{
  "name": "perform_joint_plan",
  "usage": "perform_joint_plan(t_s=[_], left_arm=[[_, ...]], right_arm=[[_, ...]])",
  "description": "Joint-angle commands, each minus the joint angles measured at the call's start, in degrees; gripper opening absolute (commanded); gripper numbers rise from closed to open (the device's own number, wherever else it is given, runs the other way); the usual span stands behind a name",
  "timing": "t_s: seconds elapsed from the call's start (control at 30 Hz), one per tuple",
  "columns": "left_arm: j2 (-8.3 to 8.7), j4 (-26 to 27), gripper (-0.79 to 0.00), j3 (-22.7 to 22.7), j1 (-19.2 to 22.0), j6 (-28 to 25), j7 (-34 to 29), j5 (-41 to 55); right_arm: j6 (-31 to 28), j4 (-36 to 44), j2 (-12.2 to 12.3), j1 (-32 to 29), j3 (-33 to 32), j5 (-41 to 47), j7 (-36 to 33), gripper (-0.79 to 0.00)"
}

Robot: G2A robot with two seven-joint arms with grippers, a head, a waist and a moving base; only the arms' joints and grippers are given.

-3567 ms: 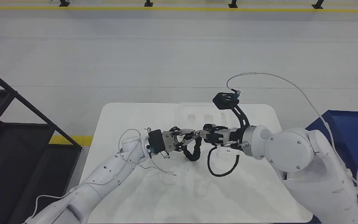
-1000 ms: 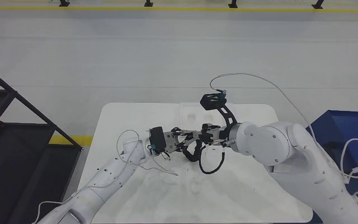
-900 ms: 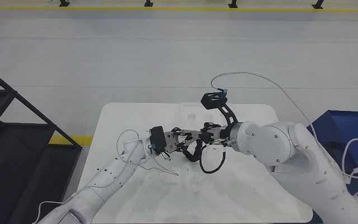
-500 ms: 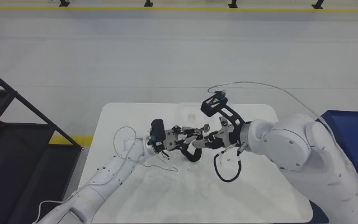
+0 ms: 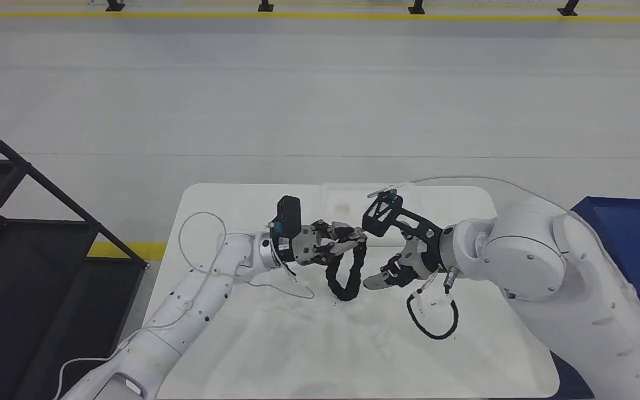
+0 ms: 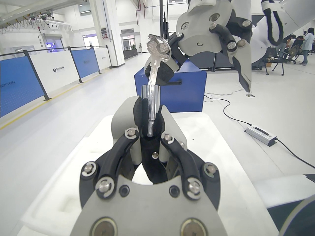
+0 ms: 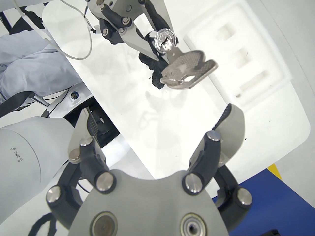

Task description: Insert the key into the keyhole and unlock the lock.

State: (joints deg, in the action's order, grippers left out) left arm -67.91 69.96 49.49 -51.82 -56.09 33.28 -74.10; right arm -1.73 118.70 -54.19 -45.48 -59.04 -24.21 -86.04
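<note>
The left gripper (image 6: pixel 149 114) is clamped on the lock (image 6: pixel 150 99), holding its chrome cylinder above the white table (image 5: pixel 220 215) — the lock's black cable loop (image 5: pixel 347 278) hangs below it. The key (image 7: pixel 187 71) sits in the keyhole, blade in the cylinder's face, flat head sticking out toward the right arm. Just beyond that head the right gripper (image 7: pixel 157 114) hangs with its fingers spread apart — touching neither key nor lock. A white foam tray (image 7: pixel 268 57) lies on the table's far side.
</note>
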Motion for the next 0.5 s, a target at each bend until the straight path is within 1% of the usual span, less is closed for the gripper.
perform_joint_plan(t_s=[0.0,0.1,0.17,0.23,0.37,0.47], left_arm=[[-0.04,0.9,-0.785,0.2,-0.2,-0.3,-3.5,2.5],[-0.13,1.8,-0.785,0.3,-0.3,-0.6,-8.2,5.6],[-0.18,2.1,-0.785,0.4,-0.2,-0.8,-11.1,7.5],[-0.24,2.4,-0.785,0.4,-0.3,-0.8,-13.5,9.3],[-0.36,2.7,-0.785,0.5,-0.5,-0.5,-17.0,12.1],[-0.43,3.0,-0.785,0.5,-0.7,-0.5,-18.7,13.4]], right_arm=[[0.0,0.0,0.0,0.0,0.0,0.0,0.0,0.0],[-0.2,0.1,0.0,0.0,0.0,-0.4,0.4,0.0],[-1.9,0.6,0.2,-0.5,-0.3,-3.0,1.7,0.0],[-3.3,1.8,0.5,-0.5,-0.6,-6.3,1.1,0.0],[-5.4,5.1,0.8,-0.3,0.0,-11.8,1.5,0.0],[-7.4,6.2,0.6,0.2,2.0,-13.4,2.0,0.0]])
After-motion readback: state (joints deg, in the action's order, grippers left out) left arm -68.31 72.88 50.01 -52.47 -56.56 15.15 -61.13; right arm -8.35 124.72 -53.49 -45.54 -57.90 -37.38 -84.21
